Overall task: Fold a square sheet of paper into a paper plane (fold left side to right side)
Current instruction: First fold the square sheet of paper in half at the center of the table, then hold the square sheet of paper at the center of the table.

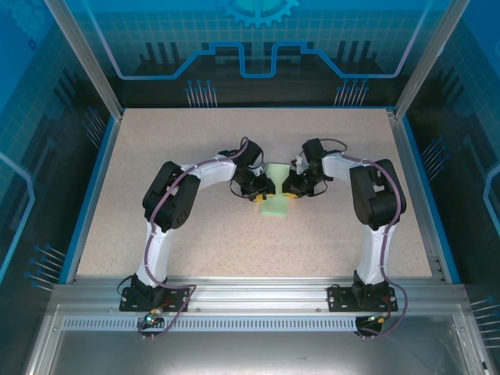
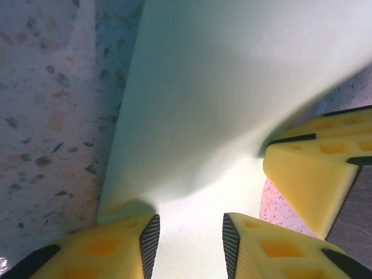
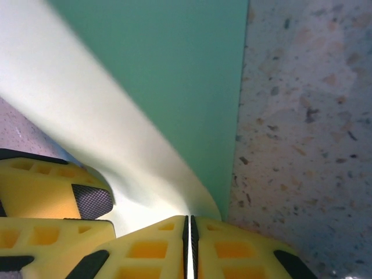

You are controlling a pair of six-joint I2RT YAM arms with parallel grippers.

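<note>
A blue back panel (image 1: 258, 55) printed with a gear emblem (image 1: 262, 9) and angular line art stands well beyond the tips of both tools. Beneath them spreads the speckled beige table (image 1: 156, 156), edged in blue. The left arm (image 1: 168, 203) and the right arm (image 1: 375, 195) bend inward, so their tools face each other tip to tip over the middle of the table.

The square sheet of paper (image 1: 276, 205) lies between the two tools, pale mint green and plain. From above it looks drawn in at the waist where the tips meet. A narrower end shows on the far side of the tools and a wider end on their near side. In the right wrist view a flat, darker-looking layer of the paper (image 3: 174, 58) rests on the table ahead of the fingers. A paler flap curves up over it toward their tips. In the left wrist view the paper (image 2: 203, 87) rises to the right, ahead of that tool.

The left gripper (image 1: 258, 191) (image 2: 189, 229) has its jaws apart, and the paper runs under the gap between its black pads. The right gripper (image 1: 291, 187) (image 3: 189, 226) has its jaws pressed together with only a hairline between them. The flap's edge seems to be nipped at their tips, though the view is too close to be sure.
</note>
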